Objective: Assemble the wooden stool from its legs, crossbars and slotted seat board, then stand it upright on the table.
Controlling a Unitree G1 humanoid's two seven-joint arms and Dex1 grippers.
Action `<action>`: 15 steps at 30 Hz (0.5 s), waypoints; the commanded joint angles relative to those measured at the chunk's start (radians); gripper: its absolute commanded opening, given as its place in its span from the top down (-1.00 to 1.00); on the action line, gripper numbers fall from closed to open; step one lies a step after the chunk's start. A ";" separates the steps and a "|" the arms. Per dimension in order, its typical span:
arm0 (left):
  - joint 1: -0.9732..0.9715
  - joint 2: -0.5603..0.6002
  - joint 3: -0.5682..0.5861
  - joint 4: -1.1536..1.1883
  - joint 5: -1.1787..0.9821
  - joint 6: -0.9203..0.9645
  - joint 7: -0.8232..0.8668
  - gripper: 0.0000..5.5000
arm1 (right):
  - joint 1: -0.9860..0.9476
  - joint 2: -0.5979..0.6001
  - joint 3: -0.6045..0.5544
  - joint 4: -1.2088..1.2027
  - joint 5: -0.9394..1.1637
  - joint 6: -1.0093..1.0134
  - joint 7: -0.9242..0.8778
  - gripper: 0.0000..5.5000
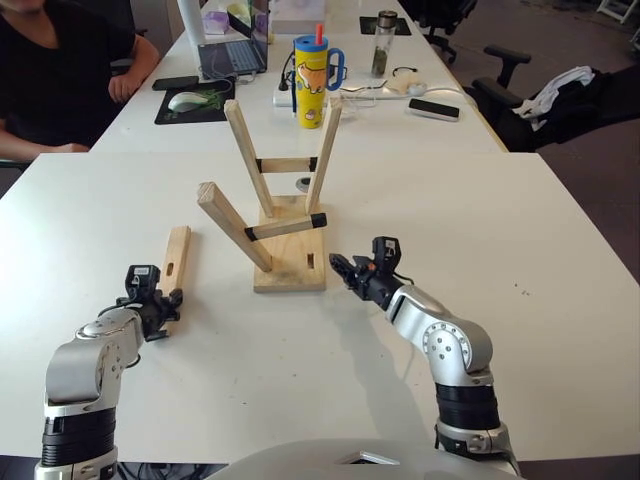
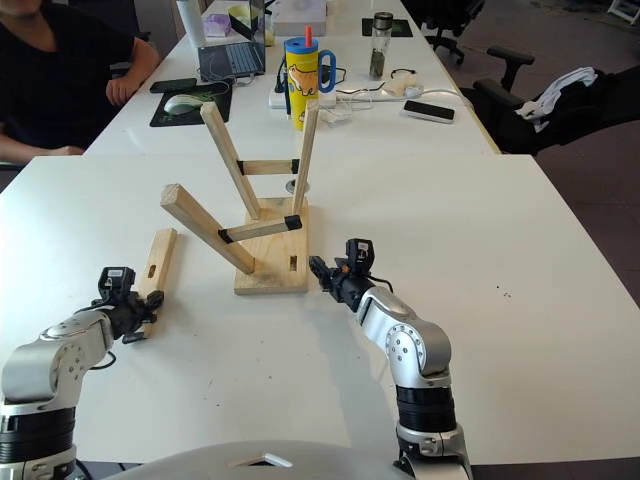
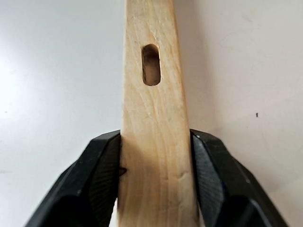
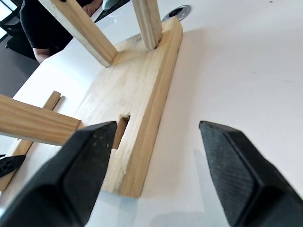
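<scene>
Left wrist view: a firm grasp by the left gripper [image 3: 155, 139] on the loose leg [image 3: 154, 109], with one black finger [image 3: 102, 165] pressed against each long side of the wood. Farther along the same piece, an oval slot [image 3: 151, 65] cut through its face. Flat on the white table [image 1: 500, 220], toward the near left corner, lengthwise between near edge and far edge, and held at the near end.

Near the middle of the table, the seat board [image 1: 290, 272], lying flat with its underside up. Planted in its far end, two upright legs [image 1: 245, 150], splayed apart toward their tops and joined partway up by a crossbar [image 1: 287, 165]. Closer to the near edge, a third leg [image 1: 232, 225], tilted steeply toward the left edge of the table. From that leg, a second crossbar [image 1: 285, 227] with black ends, reaching across toward the right side of the board. By the board's near right corner, an empty slot [image 4: 120, 130].

Right gripper [image 1: 355, 270]: released, fingers spread wide and grasping nothing, low over the table just beside that near right corner of the board and pointed at it.

Beyond the far edge, a second table [image 1: 450, 130] with a yellow and blue cup [image 1: 312, 80], a laptop [image 1: 232, 50] and a mouse [image 1: 187, 100].
</scene>
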 commanded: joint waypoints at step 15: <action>-0.433 -0.072 0.128 0.158 -0.044 -0.594 -0.053 0.25 | -0.122 -0.174 -0.096 0.230 -0.150 -0.219 0.137 -0.18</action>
